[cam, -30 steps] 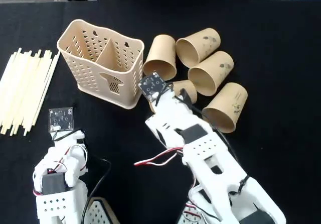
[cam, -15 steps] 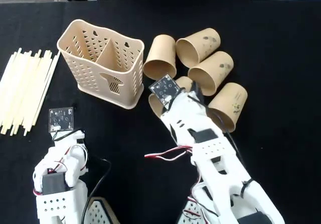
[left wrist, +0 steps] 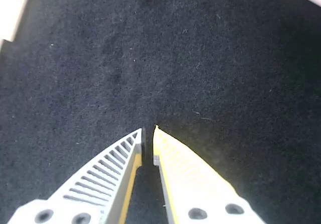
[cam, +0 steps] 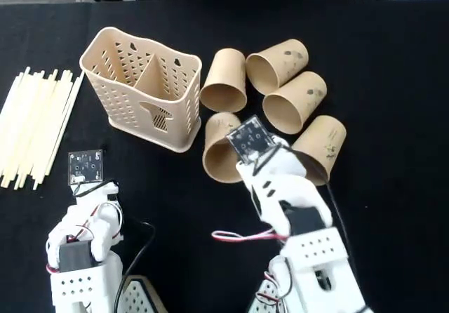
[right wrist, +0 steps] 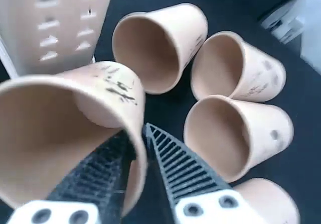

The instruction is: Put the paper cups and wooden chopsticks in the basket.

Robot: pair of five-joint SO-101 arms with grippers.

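Note:
A tan paper cup (cam: 220,149) lies tilted between the basket and my right arm. My right gripper (right wrist: 139,131) is shut on this paper cup (right wrist: 65,133), one finger inside the rim and one outside. Several more paper cups (cam: 295,101) lie on their sides behind and to the right of it. The beige slotted basket (cam: 140,88) stands upright at back left. Wooden chopsticks (cam: 35,127) lie in a loose bundle at the far left. My left gripper (left wrist: 148,130) is shut on nothing above the black cloth, near the front left.
The table has a black cloth cover. The basket wall (right wrist: 65,18) stands close beside the held cup. Loose cups (right wrist: 235,133) crowd the space just past my right gripper. Red and white wires (cam: 238,236) trail from the right arm.
My right arm has risen a little and moved slightly right. The gripped cup has swung toward the basket side. The left arm has kept still.

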